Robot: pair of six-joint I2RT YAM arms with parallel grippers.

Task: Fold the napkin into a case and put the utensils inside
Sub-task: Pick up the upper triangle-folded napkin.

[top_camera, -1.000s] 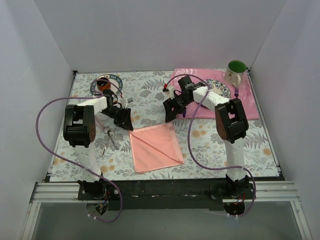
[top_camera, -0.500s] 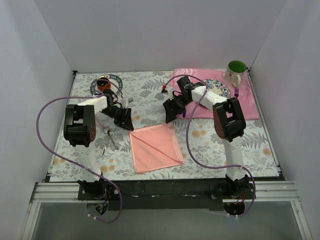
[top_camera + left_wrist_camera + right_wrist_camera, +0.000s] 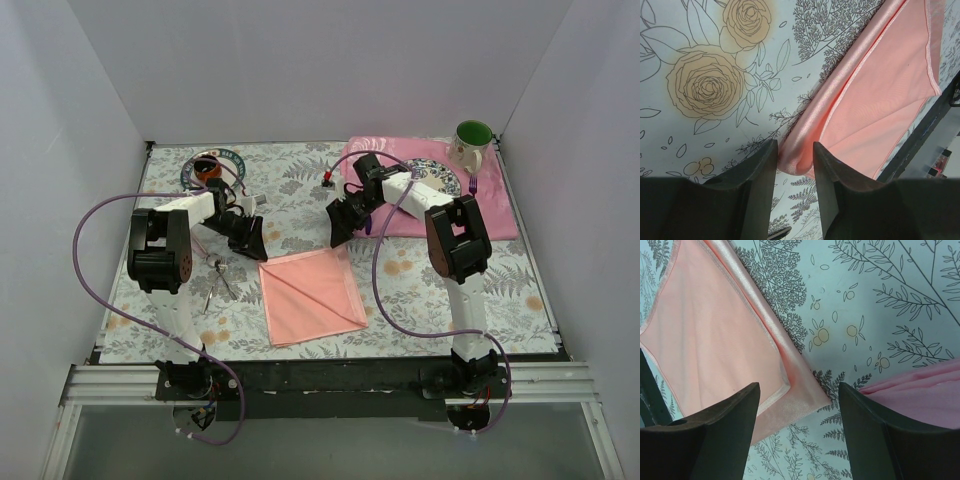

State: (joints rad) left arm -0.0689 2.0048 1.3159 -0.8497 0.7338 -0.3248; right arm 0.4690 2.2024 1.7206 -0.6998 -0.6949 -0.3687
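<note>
Your right arm [image 3: 452, 240] has edged slightly leftward over the last second and its jaws have narrowed, while the left arm [image 3: 190, 210] has hardly shifted.

From above, you see the napkin [image 3: 312, 295] lying folded flat on the desk [image 3: 300, 182] between the two arms, with a diagonal crease across it. The left jaws sit at its far left corner and the right jaws at its far right corner. That view does not tell you how either pair stands.

The left wrist camera does. The left jaws are narrow and straddle the napkin's rounded corner, which lies flat in the gap between them and is not lifted.

The right wrist camera shows the right jaws noticeably wider, standing either side of the other corner. There the cloth's two layers show edge over edge, and the pink placemat [image 3: 920, 390] is just beside it.

The top view gives you the utensils [image 3: 215, 282]. They lie on the desk left of the napkin, apart from it and close to the left arm.
</note>
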